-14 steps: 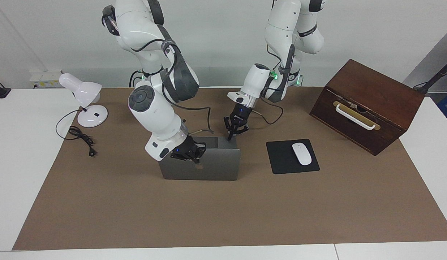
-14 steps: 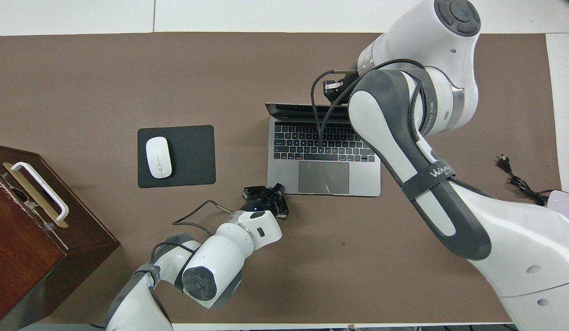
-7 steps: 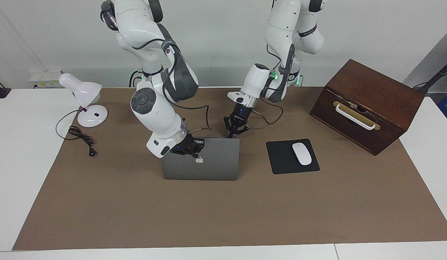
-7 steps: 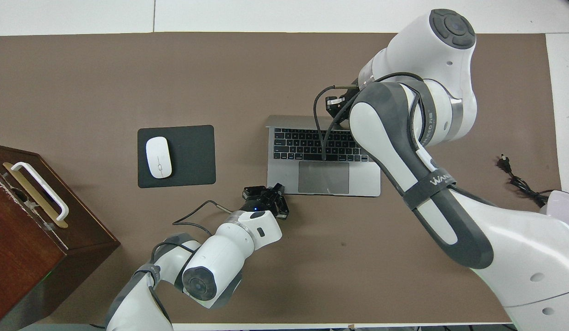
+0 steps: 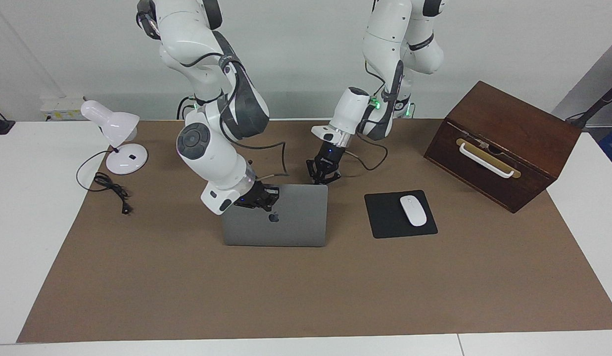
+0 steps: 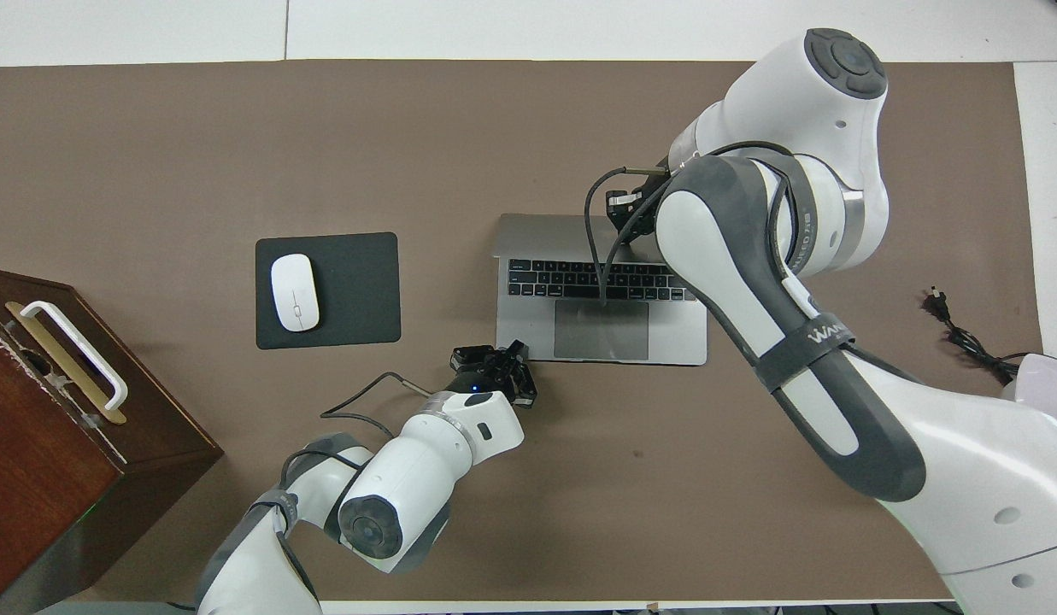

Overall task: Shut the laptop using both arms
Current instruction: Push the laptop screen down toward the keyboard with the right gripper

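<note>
Lowered further than a second ago: lid of thin silver-grey metal laptop, now tilted over its keyboard, mid-mat, beside black mouse pad bearing white mouse. Right gripper: fingertips together, pressed on lid's outer face. Left gripper: fingertips together, at the deck's corner nearest the robots, contact unclear.
</note>
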